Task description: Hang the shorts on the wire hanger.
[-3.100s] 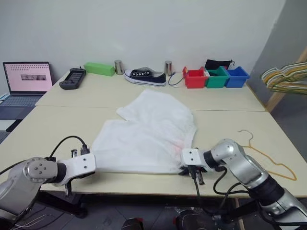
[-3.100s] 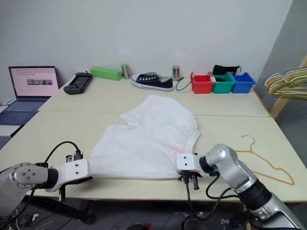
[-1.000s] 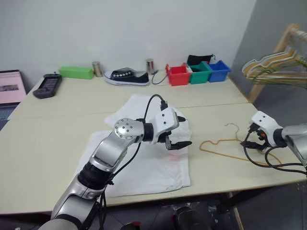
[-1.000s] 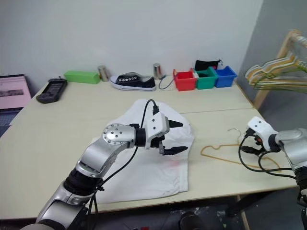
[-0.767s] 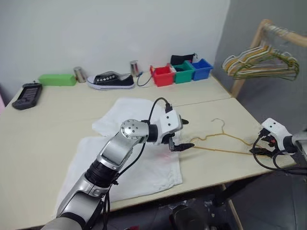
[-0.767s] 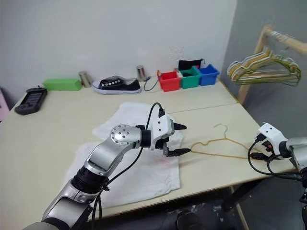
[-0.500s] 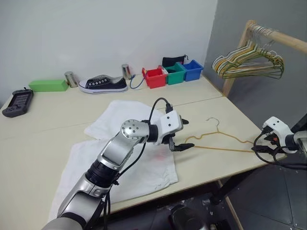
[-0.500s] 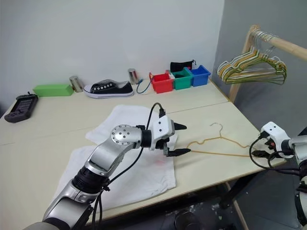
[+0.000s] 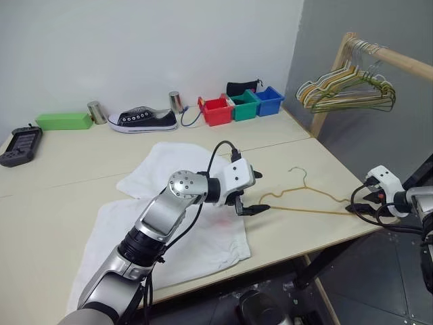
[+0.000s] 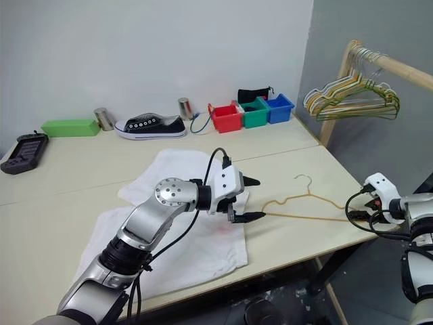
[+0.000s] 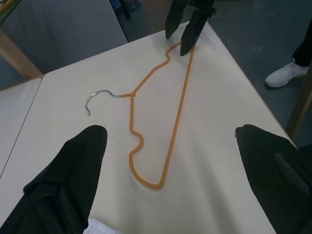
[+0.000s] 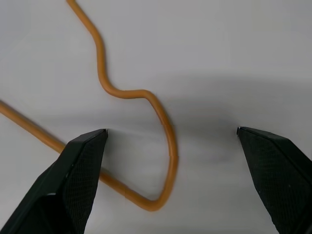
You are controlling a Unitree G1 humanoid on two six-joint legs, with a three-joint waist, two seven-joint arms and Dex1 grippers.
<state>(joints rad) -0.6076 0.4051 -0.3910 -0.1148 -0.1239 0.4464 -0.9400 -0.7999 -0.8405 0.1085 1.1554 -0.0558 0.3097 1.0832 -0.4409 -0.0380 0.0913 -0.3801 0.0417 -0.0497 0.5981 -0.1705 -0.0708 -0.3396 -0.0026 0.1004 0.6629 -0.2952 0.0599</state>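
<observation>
the right gripper [image 12: 170,134], released wide, straddles the wire hanger [image 9: 308,201] end at three o'clock; the left gripper [image 9: 260,192], released, hovers at the shorts' right edge.

A lab: bare tables [image 9: 61,183], sorting bins [image 9: 240,107], hanger rack [image 9: 379,54].

White shorts [image 9: 176,223] beside flat wire hanger [image 9: 308,202]

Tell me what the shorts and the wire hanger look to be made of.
The shorts: soft white woven or knit cloth, matte; they lie limp and rumpled on the table. The wire hanger: thin bent wire, seemingly coated matte orange-tan, with a bare silvery metal hook; the core metal can't be told.
</observation>
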